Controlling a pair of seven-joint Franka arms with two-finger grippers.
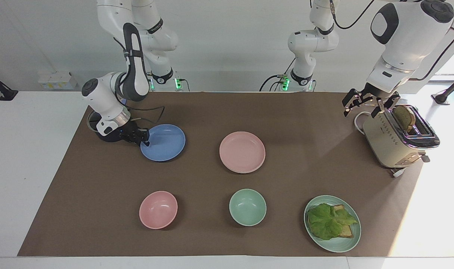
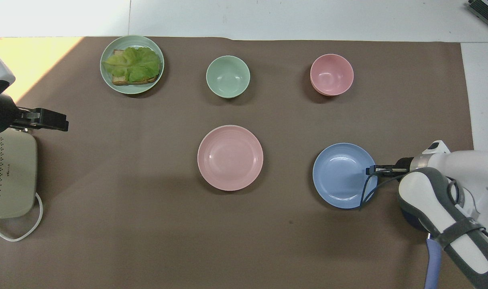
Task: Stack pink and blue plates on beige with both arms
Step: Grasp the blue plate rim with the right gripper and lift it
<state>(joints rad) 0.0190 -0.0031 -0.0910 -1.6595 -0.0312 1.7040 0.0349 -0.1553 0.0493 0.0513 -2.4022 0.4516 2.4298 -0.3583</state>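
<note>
The blue plate (image 1: pixel 165 142) (image 2: pixel 340 176) lies on the brown mat toward the right arm's end of the table. My right gripper (image 1: pixel 143 139) (image 2: pixel 368 170) is low at the plate's rim on the right arm's side, with its fingers shut on that rim. The pink plate (image 1: pixel 242 152) (image 2: pixel 230 157) lies flat in the middle of the mat, untouched. My left gripper (image 1: pixel 365 107) (image 2: pixel 63 122) hangs open and holds nothing, over the mat beside the toaster. The beige plate is out of view.
A cream toaster (image 1: pixel 391 145) (image 2: pixel 9 176) holding bread stands at the left arm's end. Farther from the robots lie a pink bowl (image 1: pixel 158 209), a green bowl (image 1: pixel 247 207) and a mint plate (image 1: pixel 339 246) with lettuce toast. A dark round pot (image 1: pixel 103 136) sits beside the right gripper.
</note>
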